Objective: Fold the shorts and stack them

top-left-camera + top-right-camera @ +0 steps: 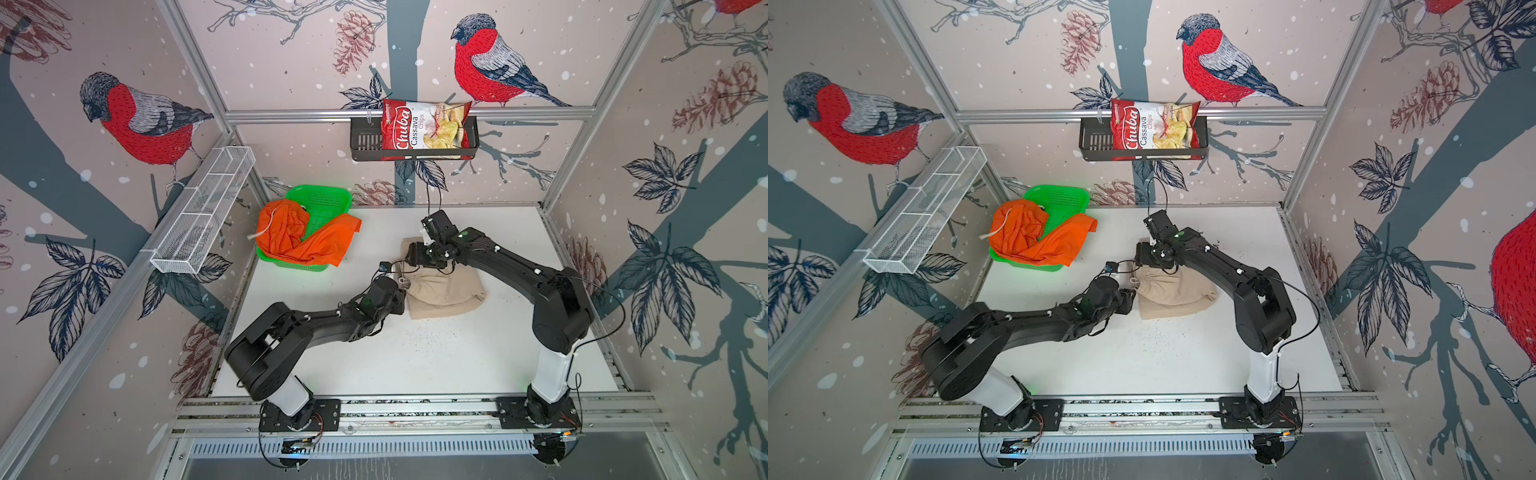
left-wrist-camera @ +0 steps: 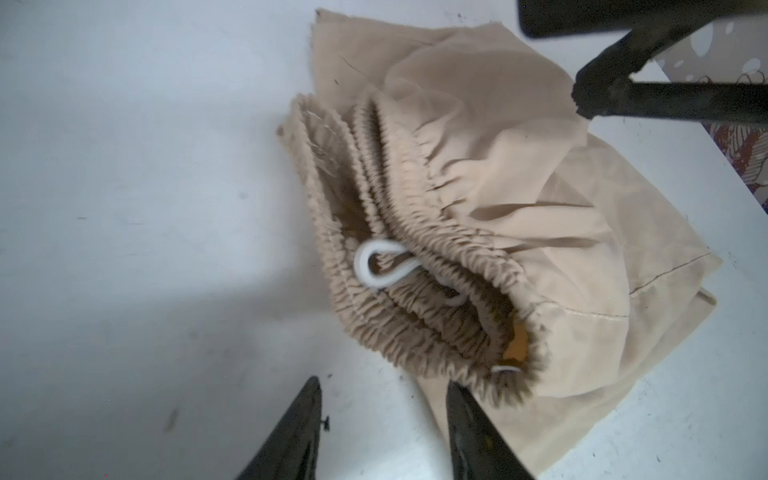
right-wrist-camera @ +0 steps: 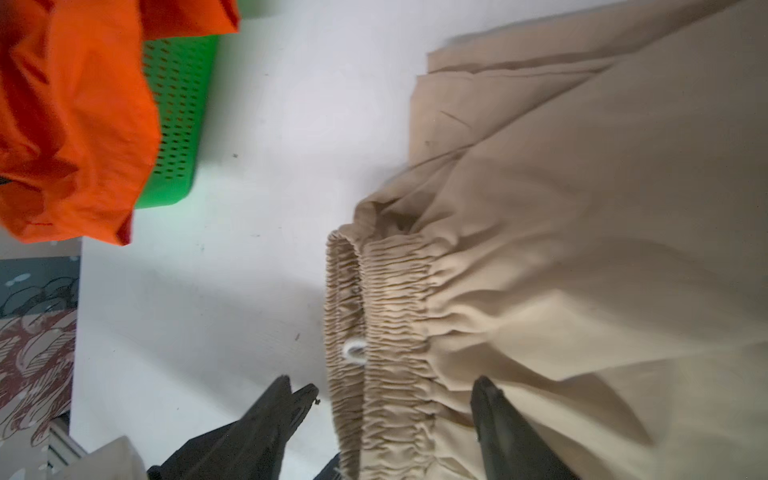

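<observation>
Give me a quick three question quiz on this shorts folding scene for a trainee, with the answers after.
1. True or false: the orange shorts are already folded.
2. The right arm's jaws are: A) shut on the orange shorts; B) open, with the beige shorts' waistband between them; C) open over the chip bag.
3. What white thing peeks from the beige waistband?
Key: 1 false, they lie bunched over the green basket; 2 B; 3 the drawstring.
</observation>
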Robot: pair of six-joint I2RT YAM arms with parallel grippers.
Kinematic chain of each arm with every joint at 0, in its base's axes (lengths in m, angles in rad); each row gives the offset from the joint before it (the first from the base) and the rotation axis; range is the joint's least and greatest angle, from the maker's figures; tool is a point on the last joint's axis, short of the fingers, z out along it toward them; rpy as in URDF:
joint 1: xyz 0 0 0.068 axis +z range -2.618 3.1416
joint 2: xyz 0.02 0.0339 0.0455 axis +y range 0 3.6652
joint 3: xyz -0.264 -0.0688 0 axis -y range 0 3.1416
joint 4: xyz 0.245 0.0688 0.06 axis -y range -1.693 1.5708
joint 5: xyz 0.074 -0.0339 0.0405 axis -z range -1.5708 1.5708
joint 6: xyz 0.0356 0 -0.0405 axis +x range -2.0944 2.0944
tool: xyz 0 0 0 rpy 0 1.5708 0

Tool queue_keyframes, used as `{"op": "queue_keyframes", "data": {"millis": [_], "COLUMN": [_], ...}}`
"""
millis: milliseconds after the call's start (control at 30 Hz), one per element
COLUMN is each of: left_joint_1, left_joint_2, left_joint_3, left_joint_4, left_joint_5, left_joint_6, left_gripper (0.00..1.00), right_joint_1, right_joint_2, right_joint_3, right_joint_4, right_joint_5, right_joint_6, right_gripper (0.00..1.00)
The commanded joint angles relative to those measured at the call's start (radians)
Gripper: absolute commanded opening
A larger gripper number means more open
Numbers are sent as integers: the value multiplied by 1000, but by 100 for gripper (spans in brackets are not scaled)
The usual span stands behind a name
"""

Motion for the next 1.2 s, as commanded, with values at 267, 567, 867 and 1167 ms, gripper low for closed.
{"op": "queue_keyframes", "data": {"millis": [267,567,867,1167], "left_joint_1": [81,114,144,225], "left_joint_2": [-381,-479,-455,-399], "left_joint_3": [-201,-265,-242,-185], "left_joint_4": [-127,-130,-121,-125], "left_joint_5": [-176,-188,-168,-113], "left_joint_6": [-30,-37,-9,35], "left_gripper": [54,54,55,57], "right_joint_1": [126,101,-217,-428], "right_joint_2": [-21,201,201,279], "right_joint_3": [-85,-73,-133,-65], "right_joint_4": [-40,-10,79,127], "right_joint_5": [232,261,308,223], "right_joint_6": [-68,-113,-292,-404], "right_gripper": [80,81,80,80]}}
